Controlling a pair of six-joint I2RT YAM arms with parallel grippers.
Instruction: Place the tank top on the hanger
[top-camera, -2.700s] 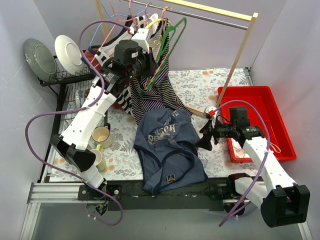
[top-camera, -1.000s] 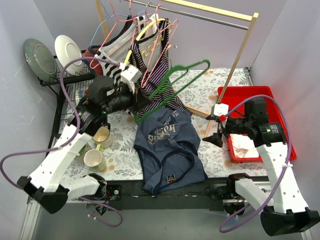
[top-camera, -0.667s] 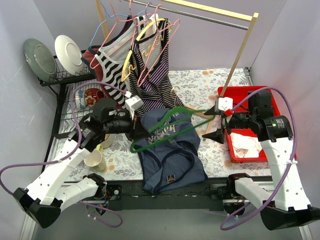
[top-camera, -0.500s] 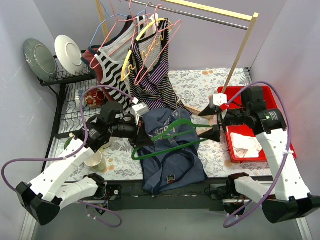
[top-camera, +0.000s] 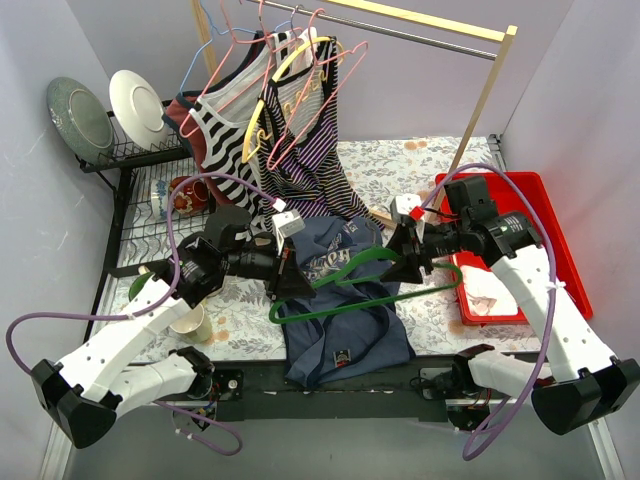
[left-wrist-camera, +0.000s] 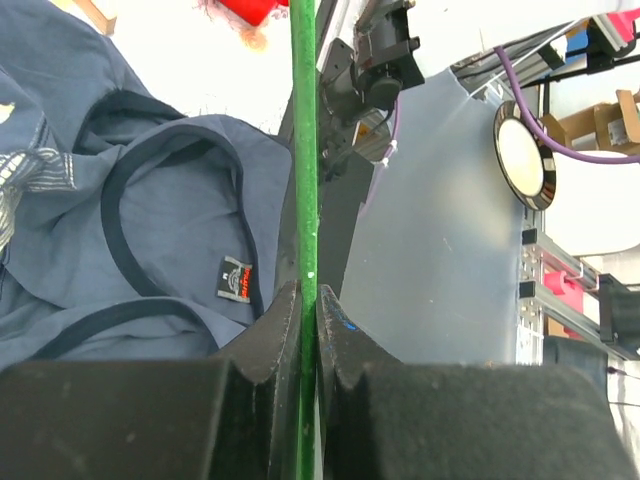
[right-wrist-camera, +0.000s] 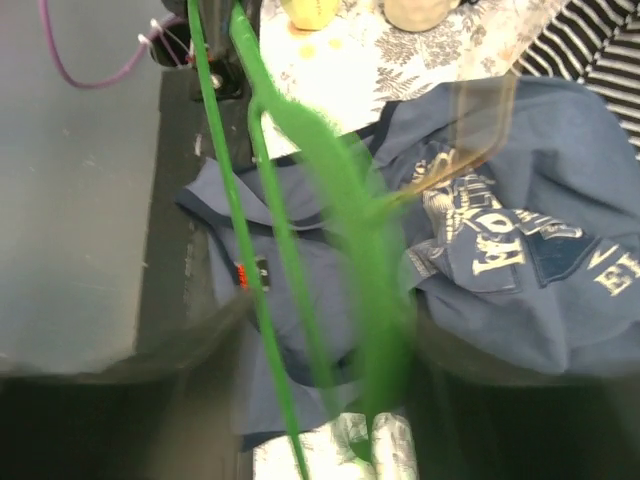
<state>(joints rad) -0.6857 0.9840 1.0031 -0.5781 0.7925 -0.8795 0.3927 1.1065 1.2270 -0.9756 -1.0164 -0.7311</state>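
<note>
The navy tank top lies flat on the table's near middle, its pale chest print facing up. The green hanger hovers across it, roughly level. My left gripper is shut on the hanger's thin bar, and the bar runs straight out between the pads. The tank top's neckline and label show below it. My right gripper is at the hanger's upper right part. In the right wrist view its blurred fingers stand apart, open. The hanger's bars pass between them, above the tank top.
A clothes rail at the back carries striped tops on pink and yellow hangers. A red tray sits at right under my right arm. Mugs stand at left, and a dish rack with plates is at back left.
My left arm brought the green hanger down from the rail and over the tank top. My right gripper swung left onto the hanger, and its jaws narrowed.
</note>
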